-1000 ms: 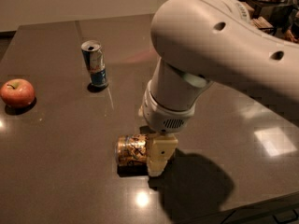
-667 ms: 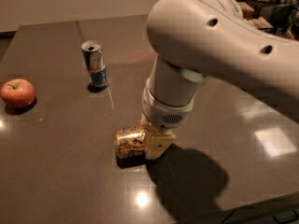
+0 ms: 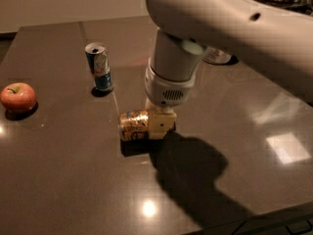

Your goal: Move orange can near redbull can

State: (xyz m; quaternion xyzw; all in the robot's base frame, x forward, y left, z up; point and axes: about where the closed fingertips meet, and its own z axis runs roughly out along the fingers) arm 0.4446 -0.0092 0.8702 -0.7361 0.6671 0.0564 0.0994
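The orange can (image 3: 133, 125) lies on its side, golden-orange with dark patterns, in the middle of the dark table (image 3: 58, 180). My gripper (image 3: 160, 124) comes down from above and is shut on the can's right end, holding it low over the table with a shadow under it. The redbull can (image 3: 99, 66), slim and silver-blue, stands upright further back and to the left of the orange can, about a can's length away. The gripper's far finger is hidden behind the can and the wrist.
A red apple (image 3: 18, 97) sits near the table's left edge. A silvery object (image 3: 216, 57) shows behind my arm at the back right. My arm (image 3: 234, 23) spans the upper right and casts a large shadow (image 3: 195, 175) on the table's front right.
My gripper has moved away from the front edge toward the redbull can, and the orange can has moved with it. The redbull can and the apple have not moved.
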